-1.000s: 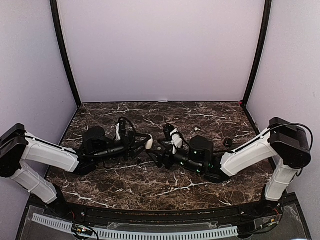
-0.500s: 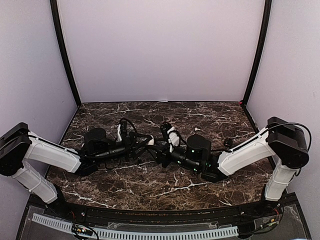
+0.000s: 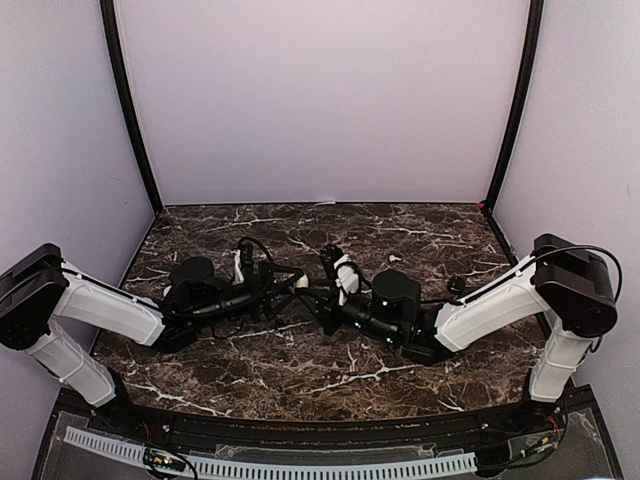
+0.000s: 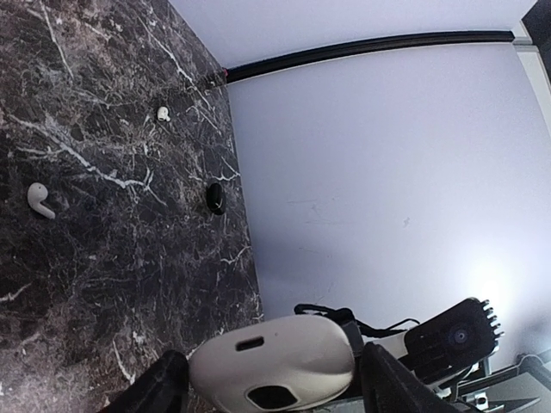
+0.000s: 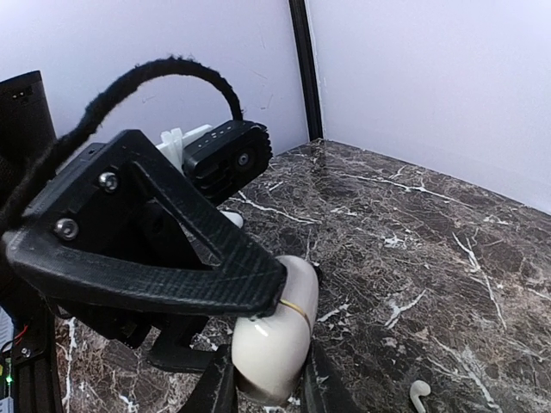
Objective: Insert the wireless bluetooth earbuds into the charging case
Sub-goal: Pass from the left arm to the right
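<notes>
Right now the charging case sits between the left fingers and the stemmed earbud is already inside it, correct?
Not inside. The stemmed earbud lies on the marble table, apart from the charging case; the left wrist view shows it. The case does sit between the left fingers.

Two white earbuds lie on the one marble counter (image 4: 103, 258): one earbud (image 4: 39, 200) and a second earbud (image 4: 163, 113). There is one white charging case (image 4: 271, 366) and one small black oval object (image 4: 215, 198).
</notes>
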`<state>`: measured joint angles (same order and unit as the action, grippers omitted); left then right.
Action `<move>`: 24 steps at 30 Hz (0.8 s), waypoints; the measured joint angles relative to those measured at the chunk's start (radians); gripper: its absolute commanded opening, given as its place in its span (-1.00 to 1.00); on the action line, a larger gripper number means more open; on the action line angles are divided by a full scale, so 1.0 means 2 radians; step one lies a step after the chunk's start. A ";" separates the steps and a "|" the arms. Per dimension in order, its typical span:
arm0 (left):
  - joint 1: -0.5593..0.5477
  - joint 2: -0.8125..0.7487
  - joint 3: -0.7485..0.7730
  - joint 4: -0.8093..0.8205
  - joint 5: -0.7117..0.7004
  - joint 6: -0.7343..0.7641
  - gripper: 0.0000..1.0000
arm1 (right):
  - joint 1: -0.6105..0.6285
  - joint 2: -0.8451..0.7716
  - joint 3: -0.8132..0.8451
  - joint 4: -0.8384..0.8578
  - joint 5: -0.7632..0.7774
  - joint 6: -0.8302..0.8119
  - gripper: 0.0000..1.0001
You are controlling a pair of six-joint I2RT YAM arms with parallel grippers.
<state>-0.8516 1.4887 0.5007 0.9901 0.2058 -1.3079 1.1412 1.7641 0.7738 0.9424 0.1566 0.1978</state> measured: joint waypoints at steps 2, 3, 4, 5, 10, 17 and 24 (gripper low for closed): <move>-0.002 0.000 0.000 -0.001 0.003 0.001 0.78 | 0.000 0.000 -0.002 0.001 0.002 0.000 -0.79; -0.002 0.000 0.000 -0.002 0.005 0.001 0.83 | 0.000 0.000 -0.004 0.002 0.003 0.001 -0.80; -0.002 0.000 0.000 -0.005 0.006 0.002 0.87 | 0.000 -0.001 -0.007 0.003 0.005 0.002 -0.82; -0.002 0.000 0.000 -0.008 0.007 0.004 0.91 | 0.000 -0.001 -0.011 0.004 0.007 0.002 -0.83; -0.002 -0.004 0.000 -0.034 0.007 0.017 0.98 | 0.000 -0.013 -0.032 0.000 0.012 0.009 -0.92; 0.036 -0.060 0.002 -0.103 0.038 0.087 0.95 | -0.012 -0.071 -0.070 -0.032 -0.027 0.019 -0.95; 0.097 -0.139 0.001 -0.155 0.104 0.267 0.95 | -0.072 -0.154 -0.078 -0.155 -0.163 0.019 -0.95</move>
<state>-0.6567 1.2106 0.5030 0.6804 0.4137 -0.7734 0.9974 1.4570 0.6178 0.6327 -0.1684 0.2356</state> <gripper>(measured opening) 0.962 0.196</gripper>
